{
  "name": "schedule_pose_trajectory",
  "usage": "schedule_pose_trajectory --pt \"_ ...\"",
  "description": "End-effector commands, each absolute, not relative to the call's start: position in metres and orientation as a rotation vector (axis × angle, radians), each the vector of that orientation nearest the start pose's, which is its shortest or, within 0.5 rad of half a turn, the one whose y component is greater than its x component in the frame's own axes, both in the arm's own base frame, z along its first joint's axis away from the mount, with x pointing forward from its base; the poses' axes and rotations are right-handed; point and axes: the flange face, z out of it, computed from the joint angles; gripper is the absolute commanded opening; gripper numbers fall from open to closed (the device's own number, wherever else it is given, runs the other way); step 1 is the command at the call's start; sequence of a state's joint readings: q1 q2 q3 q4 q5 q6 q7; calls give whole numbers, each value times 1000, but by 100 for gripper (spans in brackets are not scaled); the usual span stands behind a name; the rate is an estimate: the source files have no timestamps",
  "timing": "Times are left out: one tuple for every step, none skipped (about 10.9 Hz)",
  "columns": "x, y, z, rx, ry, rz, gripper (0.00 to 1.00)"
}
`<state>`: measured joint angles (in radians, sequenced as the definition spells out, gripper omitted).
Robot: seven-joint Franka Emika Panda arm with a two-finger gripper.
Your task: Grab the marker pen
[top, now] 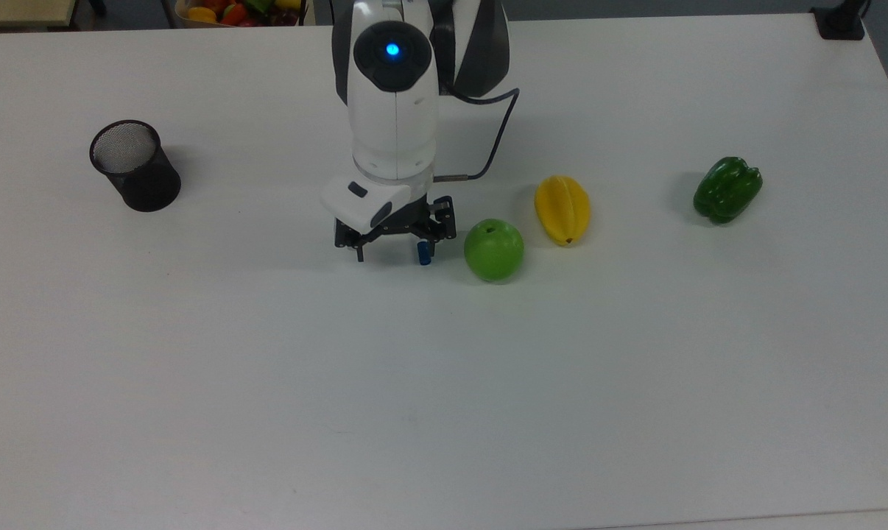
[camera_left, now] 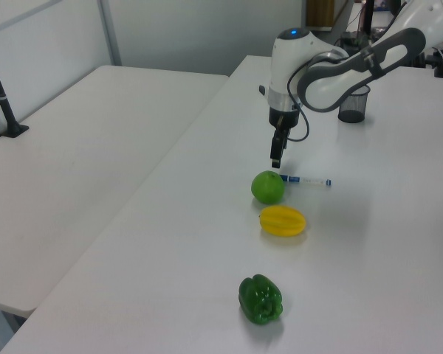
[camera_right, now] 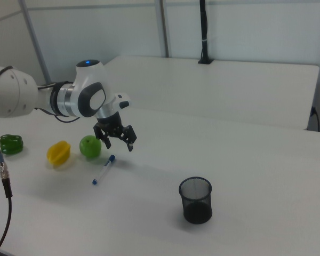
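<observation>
On the table (top: 267, 368), your marker (camera_right: 103, 170) lies flat just beside the apple (top: 494, 250), blue cap toward it in the left view. Your gripper (top: 392, 254) hangs above the cap end, fingers spread wide and holding nothing, clear of the marker.

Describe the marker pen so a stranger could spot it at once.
On the white table, find the row of fruit ending in the green apple. Beside the apple, under the open tool, lies the marker pen: the one slim, white-barrelled thing, blue-capped, among rounded fruit.
</observation>
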<state>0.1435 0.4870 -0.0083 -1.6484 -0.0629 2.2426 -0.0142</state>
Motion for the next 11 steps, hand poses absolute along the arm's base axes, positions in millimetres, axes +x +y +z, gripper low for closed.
schedule_pose_trajectory --pt "659 66 418 -3200 -214 -137 100" --pt "648 59 446 -3201 -187 -126 100" --pt "635 52 480 -3203 -164 -124 100" --pt "619 47 511 -3203 -138 -109 100" --pt "602 37 540 -3204 -71 -85 100" --pt "587 36 565 -3197 16 -66 100" --pt "571 37 584 -3175 116 -46 100" --pt "557 37 598 -3165 157 -3 100" --pt "542 38 612 -3165 157 48 100" --pt "528 39 624 -3169 150 118 100" --pt "521 31 629 -3169 159 165 100"
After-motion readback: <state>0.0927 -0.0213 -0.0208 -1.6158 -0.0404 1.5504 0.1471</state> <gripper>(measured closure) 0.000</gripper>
